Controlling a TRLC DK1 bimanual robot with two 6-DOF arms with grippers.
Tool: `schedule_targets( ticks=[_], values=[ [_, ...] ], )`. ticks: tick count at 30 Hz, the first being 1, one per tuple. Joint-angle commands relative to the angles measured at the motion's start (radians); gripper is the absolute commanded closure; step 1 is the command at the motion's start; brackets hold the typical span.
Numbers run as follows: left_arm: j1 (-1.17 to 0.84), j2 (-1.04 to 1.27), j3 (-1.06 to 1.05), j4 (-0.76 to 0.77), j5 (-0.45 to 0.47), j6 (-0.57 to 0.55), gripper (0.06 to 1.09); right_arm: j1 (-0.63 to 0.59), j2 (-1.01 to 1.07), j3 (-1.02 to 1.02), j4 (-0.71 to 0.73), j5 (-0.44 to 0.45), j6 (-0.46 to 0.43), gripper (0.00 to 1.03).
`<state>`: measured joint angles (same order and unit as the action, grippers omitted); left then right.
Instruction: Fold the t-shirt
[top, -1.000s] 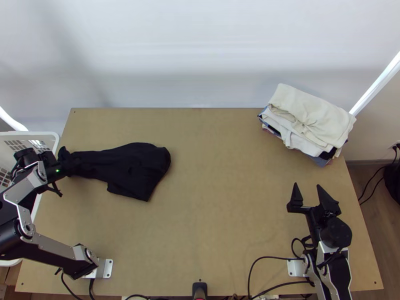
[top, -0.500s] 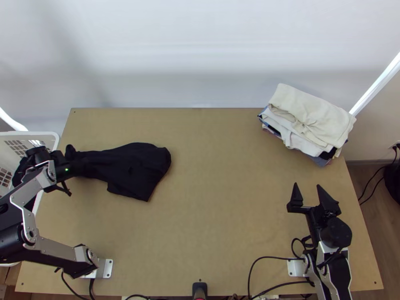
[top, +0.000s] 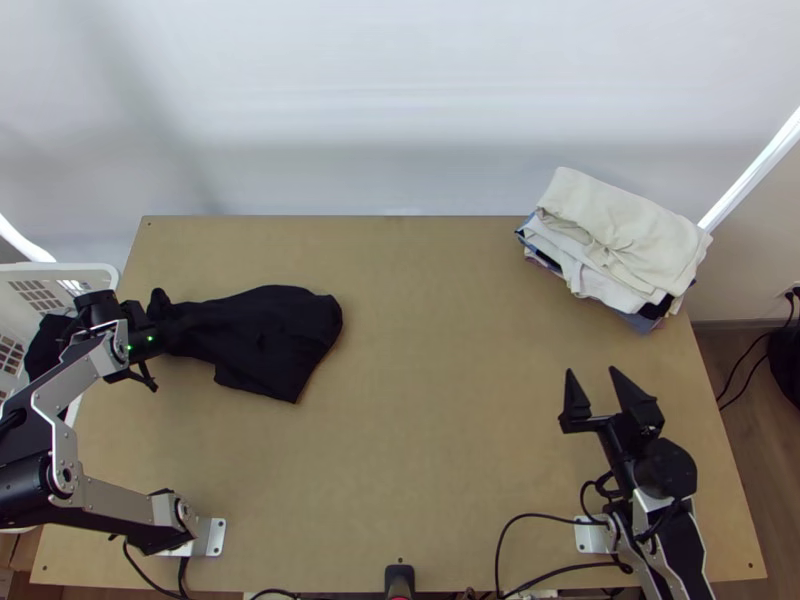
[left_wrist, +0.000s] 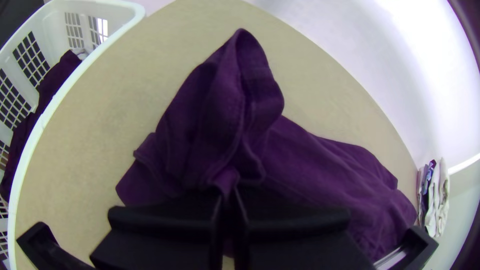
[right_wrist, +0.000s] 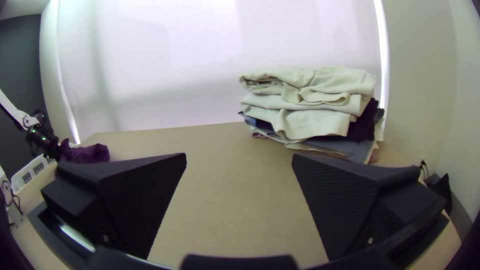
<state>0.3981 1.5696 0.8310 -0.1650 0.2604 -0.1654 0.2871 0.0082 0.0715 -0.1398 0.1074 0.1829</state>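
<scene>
Fingers (left_wrist: 165, 225) of the left gripper (top: 162, 340) pinch the t-shirt (top: 268, 340).

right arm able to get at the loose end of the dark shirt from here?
Probably yes, though it's a long stretch: right gripper is open, left gripper holds the shirt at its opposite end, and the folded stack sits off that path.

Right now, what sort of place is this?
Probably a laundry-folding spot: there's a pile of folded clothes, a basket with dark cloth inside, and a rumpled shirt on a table.
</scene>
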Motion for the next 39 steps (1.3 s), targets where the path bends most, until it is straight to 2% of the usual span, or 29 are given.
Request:
schedule_targets(
  ticks=[1, 4, 9, 14, 21, 27, 33, 39],
  values=[
    [-0.01, -0.011, -0.046, -0.005, -0.003, -0.029, 1.05, 0.055, 0.064, 0.01, 0.032, -0.018, 0.003, 0.04],
    [-0.005, -0.014, -0.05, 0.016, -0.004, -0.042, 1.05, 0.121, 0.288, 0.091, 0.04, -0.021, 0.015, 0.04],
    [-0.008, -0.051, -0.087, 0.062, -0.009, -0.048, 1.05, 0.109, 0.765, 0.33, 0.042, -0.092, 0.01, 0.04],
    [-0.007, -0.088, -0.121, 0.091, -0.01, -0.054, 1.05, 0.123, 1.027, 0.573, 0.019, -0.166, 0.059, 0.04],
    [-0.004, -0.157, -0.194, 0.17, -0.01, -0.071, 1.05, 0.251, 1.374, 0.936, -0.058, -0.204, 0.162, 0.04],
    [-0.004, -0.192, -0.233, 0.22, -0.015, -0.08, 1.05, 0.331, 1.627, 1.163, -0.053, -0.222, 0.414, 0.04],
    [-0.004, -0.191, -0.236, 0.225, -0.015, -0.082, 1.05, 0.343, 1.856, 1.329, -0.053, -0.379, 0.734, 0.04],
    [-0.004, -0.191, -0.239, 0.228, -0.015, -0.083, 1.05, 0.369, 2.024, 1.478, -0.047, -0.446, 0.929, 0.04]
  ],
)
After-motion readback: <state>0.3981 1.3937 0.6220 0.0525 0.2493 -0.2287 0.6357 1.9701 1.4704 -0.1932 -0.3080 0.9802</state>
